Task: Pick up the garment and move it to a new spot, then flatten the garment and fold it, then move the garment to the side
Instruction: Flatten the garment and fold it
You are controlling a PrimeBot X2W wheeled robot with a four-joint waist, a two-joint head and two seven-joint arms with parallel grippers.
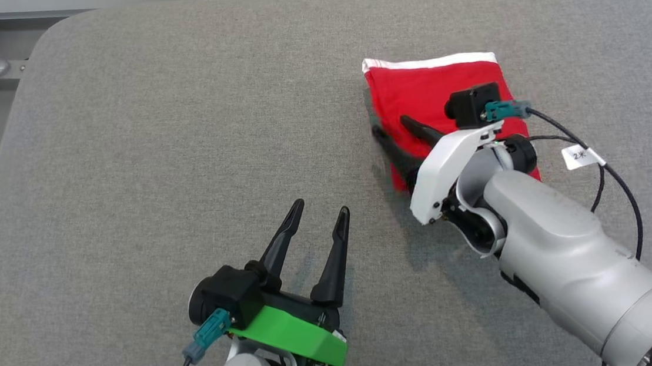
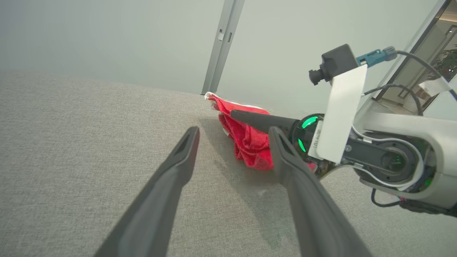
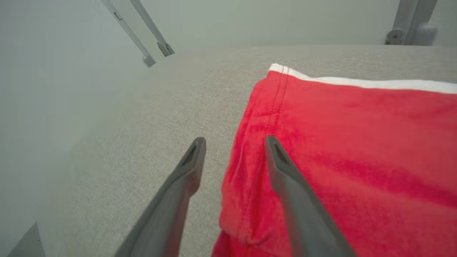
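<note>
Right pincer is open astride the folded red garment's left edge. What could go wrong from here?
1. One finger of the right pincer lies over the red garment, the other over the grey surface; pulling back low may drag the top layer and spoil the fold.
2. Closing here would likely pinch only the edge, so layers may slip apart on a lift.
</note>
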